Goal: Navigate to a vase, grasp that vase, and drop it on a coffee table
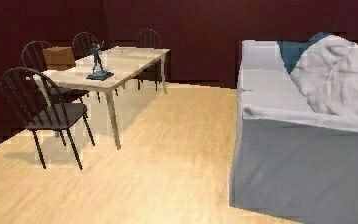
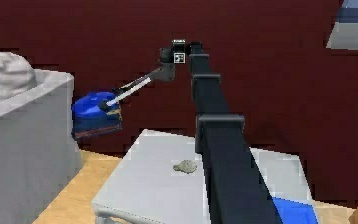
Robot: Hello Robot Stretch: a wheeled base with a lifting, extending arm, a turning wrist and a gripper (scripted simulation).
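In the arm side view the dark arm (image 2: 219, 120) rises from the bottom edge and ends in the gripper (image 2: 115, 97), whose thin fingers point toward the view's left. A squat blue object (image 2: 95, 113) hangs at the finger end, clear of the floor, so the gripper holds it. It hangs against the dark red wall, just beside the grey sofa's end (image 2: 32, 130). Below and to the right of it lies a low grey table (image 2: 152, 185), with a small greyish lump (image 2: 187, 166) on its top.
A blue flat item (image 2: 293, 212) lies at the low table's near right corner. In the forward view a light dining table (image 1: 122, 72) with several dark chairs (image 1: 42, 105), a small statue (image 1: 99, 64) and a brown box (image 1: 59, 56) stands at left. The grey sofa (image 1: 287, 120) with a white blanket (image 1: 337, 75) is at right, and bare wood floor (image 1: 157, 160) lies between.
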